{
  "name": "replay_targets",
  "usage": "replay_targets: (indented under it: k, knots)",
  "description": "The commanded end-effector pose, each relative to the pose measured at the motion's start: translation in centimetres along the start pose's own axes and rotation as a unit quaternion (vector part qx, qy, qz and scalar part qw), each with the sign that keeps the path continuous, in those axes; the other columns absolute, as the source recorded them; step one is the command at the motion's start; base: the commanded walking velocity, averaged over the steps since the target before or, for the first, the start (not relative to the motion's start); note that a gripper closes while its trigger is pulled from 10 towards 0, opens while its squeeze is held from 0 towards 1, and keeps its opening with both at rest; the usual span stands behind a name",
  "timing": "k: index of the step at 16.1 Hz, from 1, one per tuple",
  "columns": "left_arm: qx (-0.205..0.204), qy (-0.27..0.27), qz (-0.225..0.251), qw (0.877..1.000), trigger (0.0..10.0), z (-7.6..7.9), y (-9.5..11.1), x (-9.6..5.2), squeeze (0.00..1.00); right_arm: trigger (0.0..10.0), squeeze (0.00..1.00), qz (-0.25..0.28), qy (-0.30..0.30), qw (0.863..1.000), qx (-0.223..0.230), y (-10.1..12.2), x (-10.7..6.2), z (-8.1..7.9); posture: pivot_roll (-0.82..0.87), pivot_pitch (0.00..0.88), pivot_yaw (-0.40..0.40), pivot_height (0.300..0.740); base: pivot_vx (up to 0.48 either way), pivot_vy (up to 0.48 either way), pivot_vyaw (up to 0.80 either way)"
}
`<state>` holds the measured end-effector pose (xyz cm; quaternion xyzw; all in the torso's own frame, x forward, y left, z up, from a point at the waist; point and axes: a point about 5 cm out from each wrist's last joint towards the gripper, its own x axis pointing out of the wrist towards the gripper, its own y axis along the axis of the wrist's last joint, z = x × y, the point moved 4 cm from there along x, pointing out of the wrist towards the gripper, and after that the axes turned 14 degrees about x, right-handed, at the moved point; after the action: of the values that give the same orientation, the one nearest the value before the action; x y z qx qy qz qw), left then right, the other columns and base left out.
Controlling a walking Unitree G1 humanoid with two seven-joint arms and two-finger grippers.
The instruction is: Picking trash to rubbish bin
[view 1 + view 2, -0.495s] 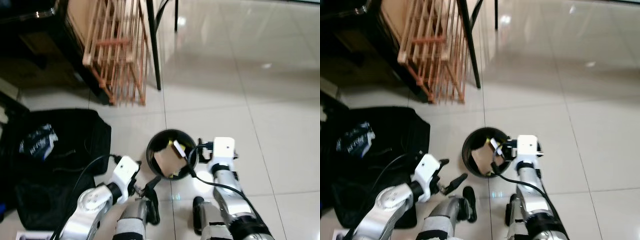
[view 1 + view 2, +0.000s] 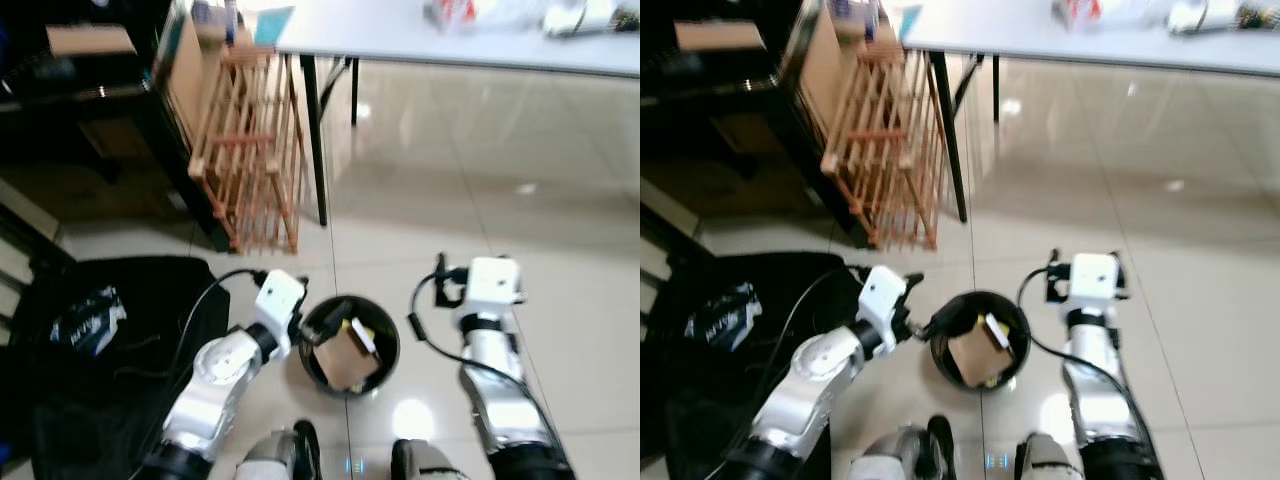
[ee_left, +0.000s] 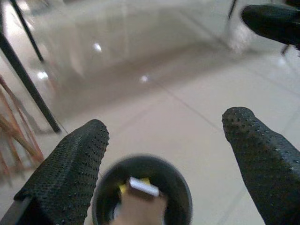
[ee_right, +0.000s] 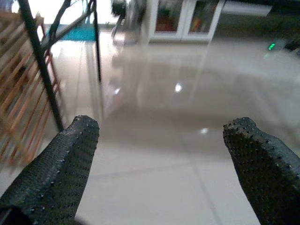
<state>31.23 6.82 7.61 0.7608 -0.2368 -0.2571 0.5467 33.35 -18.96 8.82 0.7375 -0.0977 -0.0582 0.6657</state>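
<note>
At the far left a black bag (image 2: 110, 330) lay slumped on the tiled floor (image 2: 580, 250), well apart from anything the arms were doing. Next rightward came the left gripper (image 2: 318, 325), its two black fingers (image 3: 70, 173) spread wide with nothing between them (the left wrist view looked at a slant past them across the floor, with the bin at the bottom edge). It hung in the air well above the bin's left side, not touching it.

The rubbish bin (image 2: 386, 362), round and black, stood on the floor between the two arms, just ahead of the robot's feet. Inside lay the trash: a brown cardboard piece (image 2: 346, 357) with a small white scrap (image 2: 360, 335) resting on it and something yellow beneath. The cardboard stood tilted, its upper edge near rim level.

To the right of the bin the right gripper (image 4: 154, 164) pointed forward over bare floor and away from the bin, fingers (image 4: 51, 173) likewise apart and empty.

The bin lay below the left gripper's tips, so that arm was the nearer one. Judging from the filled bin and two empty grippers, the drop seemed done; any further piece would have to be found elsewhere, perhaps nearer the wooden rack (image 2: 250, 160) or the white table (image 2: 400, 35).
</note>
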Motion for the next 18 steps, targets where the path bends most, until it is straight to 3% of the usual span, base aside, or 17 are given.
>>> replay_targets:
  k: [1,3,7,12,15,18]
  knots:
    - [-0.006,0.021,-0.006,1.0,10.0,-0.7,-0.3,-0.2,0.0,10.0,0.0,0.0,-0.012,1.0,0.0,0.3,-0.3,0.5,-0.05,0.111,0.108,0.74,0.0,0.0,0.0]
    - [-0.01,0.057,0.016,0.998,10.0,-1.5,1.0,0.6,0.0,10.0,0.0,0.022,-0.004,1.0,-0.022,2.5,-0.6,1.2,-0.09,0.087,0.116,0.74,0.0,0.0,0.0]
    - [-0.003,0.057,0.024,0.998,10.0,-1.8,1.6,1.7,0.0,10.0,0.0,0.009,-0.001,0.999,-0.042,3.5,-1.3,2.7,-0.12,0.075,0.13,0.74,0.0,0.0,0.0]
    - [0.008,0.067,0.031,0.997,10.0,-1.8,2.2,2.1,0.0,10.0,0.0,0.003,0.031,0.997,-0.066,4.2,-2.2,2.0,-0.14,0.079,0.15,0.74,0.0,0.0,0.0]
    - [0.012,0.089,0.036,0.995,10.0,-2.8,2.6,2.2,0.0,10.0,0.0,0.004,0.017,0.998,-0.059,4.9,-2.5,2.0,-0.14,0.077,0.153,0.74,0.0,0.0,0.0]
    - [0.008,0.096,0.038,0.995,10.0,-2.7,2.6,2.3,0.0,10.0,0.0,-0.008,-0.019,1.0,-0.017,4.5,-2.9,1.8,-0.14,0.075,0.135,0.74,0.0,0.0,0.0]
